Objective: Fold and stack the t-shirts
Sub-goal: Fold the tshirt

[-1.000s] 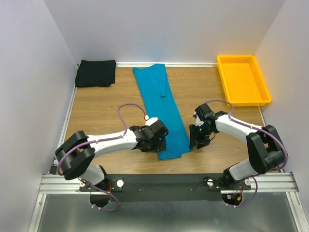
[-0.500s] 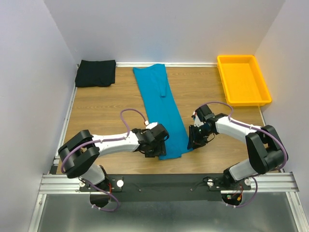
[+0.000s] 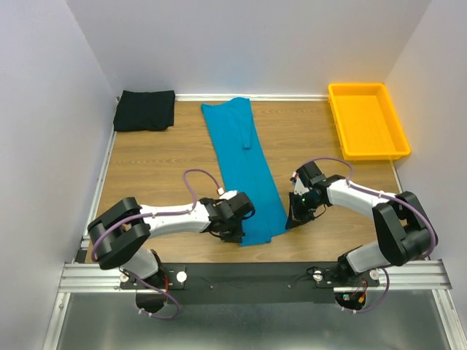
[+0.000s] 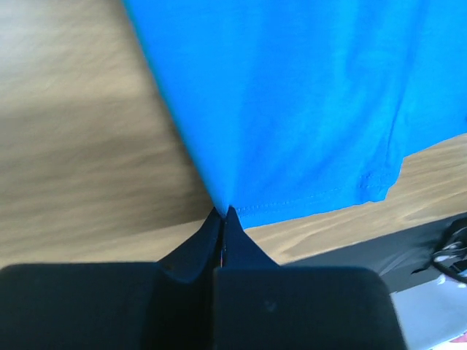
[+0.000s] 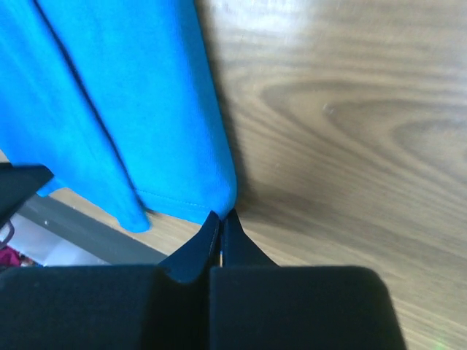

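Pinching one teal t-shirt (image 3: 241,146) are left claw (image 4: 225,213) and right claw (image 5: 221,216); one black t-shirt (image 3: 144,110) lies apart.

One teal t-shirt (image 3: 244,160), one black t-shirt (image 3: 144,110), one yellow tray (image 3: 365,120).

Light in the overhead view is bright, even and sharp, with soft shadows under the arms on the brown wooden table (image 3: 160,157). In the left wrist view the wood is blurred and glare-washed, the bright teal-blue cloth shirt (image 4: 306,95) looks saturated, and the black fingers (image 4: 109,306) are featureless. The right wrist view has crisp grain, glare at the top and a dark shadow along the cloth's edge.
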Tool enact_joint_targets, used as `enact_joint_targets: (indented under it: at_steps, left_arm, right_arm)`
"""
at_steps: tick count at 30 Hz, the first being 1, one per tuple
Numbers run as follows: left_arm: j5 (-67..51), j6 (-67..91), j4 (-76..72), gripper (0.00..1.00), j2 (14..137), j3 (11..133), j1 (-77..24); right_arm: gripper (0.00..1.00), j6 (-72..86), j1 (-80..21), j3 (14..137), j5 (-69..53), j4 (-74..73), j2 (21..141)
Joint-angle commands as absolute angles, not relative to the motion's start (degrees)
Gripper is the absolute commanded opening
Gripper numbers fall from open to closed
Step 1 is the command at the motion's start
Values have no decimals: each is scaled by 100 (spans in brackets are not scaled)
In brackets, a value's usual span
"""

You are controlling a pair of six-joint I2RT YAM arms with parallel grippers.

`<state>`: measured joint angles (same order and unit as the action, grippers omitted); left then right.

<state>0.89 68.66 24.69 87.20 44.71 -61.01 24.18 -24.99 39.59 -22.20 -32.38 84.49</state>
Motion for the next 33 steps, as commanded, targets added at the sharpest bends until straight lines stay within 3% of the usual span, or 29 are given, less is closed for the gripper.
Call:
enact_joint_targets:
  at_steps: [1,8,12,22,33]
  left_arm:
    - [219,7145,3295,0,8062,4202,-6161]
    - [439,6663,3175,0,7603,4395,-5442]
    - [254,5969,2365,0,7444,4428,-4004]
    - [554,3930,1864,0,9104,6037,-2541]
    - [264,2840,783,0,10177,6723,-1890]
  right_arm:
    - [1,2461,-2470,3841,-2522,-3489,8244]
    - [1,2470,-2478,4918,-2409,-3630,8340]
    - [0,2409,-2479,6016,-1987,-3621,9243]
    - [0,2268,-2478,8943,-1327,-3586,11196]
    - [0,2074,-2470,10194,-739,-3331,12489]
